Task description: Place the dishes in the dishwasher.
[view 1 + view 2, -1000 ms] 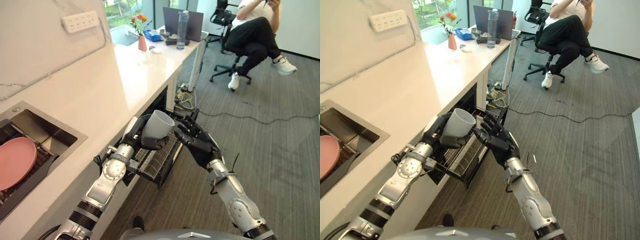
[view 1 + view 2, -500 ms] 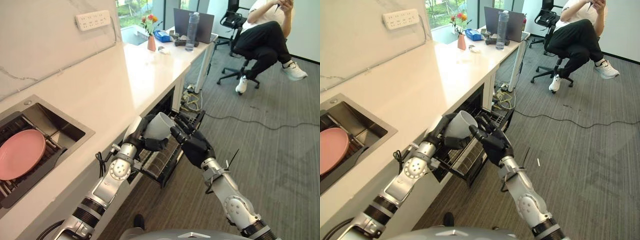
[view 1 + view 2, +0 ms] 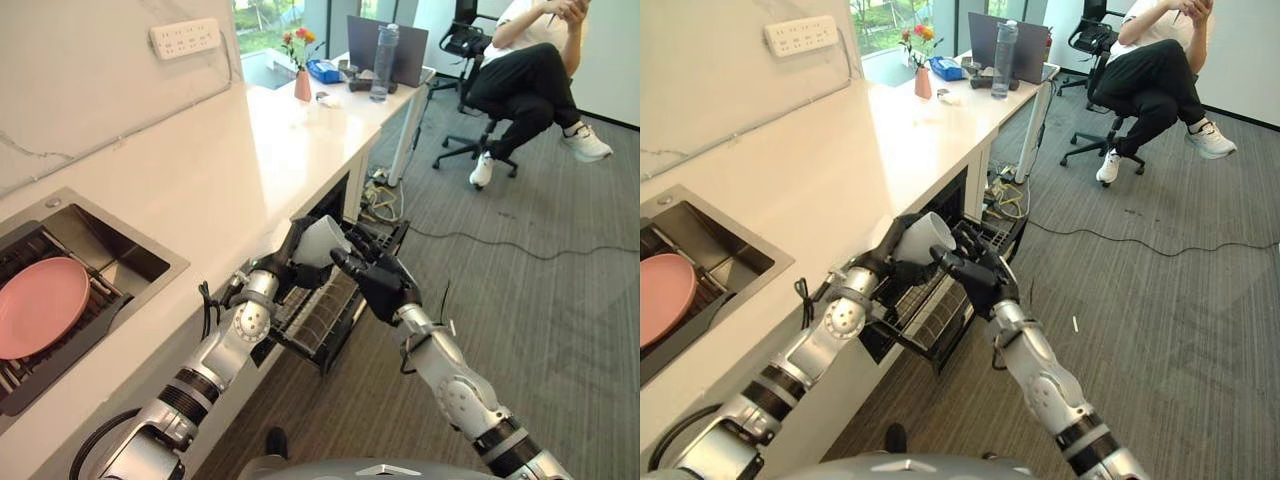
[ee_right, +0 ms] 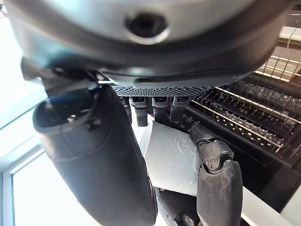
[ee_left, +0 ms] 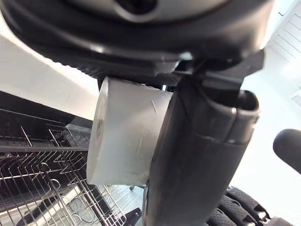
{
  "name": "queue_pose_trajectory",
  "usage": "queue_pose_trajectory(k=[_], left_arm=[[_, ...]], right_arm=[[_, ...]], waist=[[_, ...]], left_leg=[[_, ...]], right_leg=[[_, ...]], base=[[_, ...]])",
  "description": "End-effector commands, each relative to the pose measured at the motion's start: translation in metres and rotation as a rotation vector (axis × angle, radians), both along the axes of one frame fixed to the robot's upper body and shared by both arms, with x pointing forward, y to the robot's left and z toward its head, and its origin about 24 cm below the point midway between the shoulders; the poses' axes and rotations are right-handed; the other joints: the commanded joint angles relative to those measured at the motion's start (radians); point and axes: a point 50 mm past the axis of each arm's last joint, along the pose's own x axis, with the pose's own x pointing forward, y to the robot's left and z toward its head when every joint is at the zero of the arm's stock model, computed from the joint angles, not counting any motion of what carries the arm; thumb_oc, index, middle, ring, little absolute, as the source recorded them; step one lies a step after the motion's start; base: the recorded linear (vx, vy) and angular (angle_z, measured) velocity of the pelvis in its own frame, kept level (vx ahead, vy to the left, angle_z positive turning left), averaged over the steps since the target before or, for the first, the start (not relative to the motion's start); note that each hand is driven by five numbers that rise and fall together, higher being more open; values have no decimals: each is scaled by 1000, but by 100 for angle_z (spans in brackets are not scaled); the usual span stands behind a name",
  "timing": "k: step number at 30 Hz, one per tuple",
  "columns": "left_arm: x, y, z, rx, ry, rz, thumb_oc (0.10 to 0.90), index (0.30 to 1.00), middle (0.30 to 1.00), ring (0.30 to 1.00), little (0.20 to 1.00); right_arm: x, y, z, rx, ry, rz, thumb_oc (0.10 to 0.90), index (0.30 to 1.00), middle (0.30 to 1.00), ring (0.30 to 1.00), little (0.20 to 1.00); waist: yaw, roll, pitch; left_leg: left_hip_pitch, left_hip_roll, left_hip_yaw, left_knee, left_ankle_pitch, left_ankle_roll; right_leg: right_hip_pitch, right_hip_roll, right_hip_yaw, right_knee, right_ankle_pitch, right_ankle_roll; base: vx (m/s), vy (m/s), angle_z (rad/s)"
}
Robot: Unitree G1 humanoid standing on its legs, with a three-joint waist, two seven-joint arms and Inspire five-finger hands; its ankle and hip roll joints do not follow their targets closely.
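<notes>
Step in hand: we judge the cup is being carried to the dishwasher rack, not yet set down.
Left eye view: the left hand (image 3: 285, 268) is curled round a white cup (image 3: 318, 243), held above the pulled-out rack (image 3: 318, 322) under the tabletop (image 3: 230, 180); the right hand (image 3: 372, 280) is just beside the cup.
Right eye view: a pink plate (image 3: 662, 298) lies in the sink (image 3: 735, 262), well apart.
Left wrist view: thumb and fingers clamp the cup, with rack wires past it.
Right wrist view: fingers straight, touching the cup wall.
Next move: we would grasp the cup with the right hand.
</notes>
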Motion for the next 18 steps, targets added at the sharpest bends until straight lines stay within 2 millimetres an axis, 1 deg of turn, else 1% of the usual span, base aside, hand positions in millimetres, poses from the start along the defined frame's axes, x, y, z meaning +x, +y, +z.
queue_pose_trajectory(k=[1, 4, 10, 15, 17, 18], left_arm=[[30, -56, 62, -7, -287, -145, 400, 300, 300, 300, 300], [30, -67, 60, -20, -292, -150, 400, 300, 300, 300, 300], [30, -83, 59, -6, -311, -168, 400, 300, 300, 300, 300], [33, -90, 55, 59, -339, -150, 400, 300, 300, 300, 300], [34, -90, 54, 68, -342, -136, 400, 300, 300, 300, 300], [36, -90, 51, 80, -343, -115, 400, 300, 300, 300, 300]], right_arm=[[19, 37, 65, 126, -282, 77, 800, 900, 900, 900, 900], [21, 51, 68, 167, -260, 66, 800, 900, 900, 900, 900], [25, 69, 69, 184, -223, 43, 800, 900, 900, 900, 900], [28, 75, 68, 133, -189, -36, 800, 900, 900, 900, 900], [28, 76, 68, 136, -183, -54, 800, 900, 900, 900, 900], [28, 80, 68, 157, -152, -86, 800, 900, 900, 900, 900]], waist=[[29, 53, -8], [32, 54, -5], [34, 58, -2], [34, 63, -1], [33, 64, -1], [31, 66, -1]], left_leg=[[113, 11, 7, 11, -204, -11], [110, 8, 3, 11, -204, -7], [103, 0, -4, 11, -205, -3], [100, -6, -10, 11, -209, 1], [100, -7, -10, 11, -209, 2], [101, -9, -11, 11, -211, 2]], right_leg=[[-62, -21, -26, 12, 19, 62], [-62, -23, -24, 12, 23, 61], [-64, -27, -26, 12, 27, 60], [-66, -31, -26, 14, 32, 61], [-66, -32, -26, 15, 32, 61], [-66, -32, -26, 16, 32, 60]], base=[[0, 0, 0], [0, 0, 0], [-1, 10, 3], [-1, 16, 3], [0, 0, 0], [0, 0, 0]])
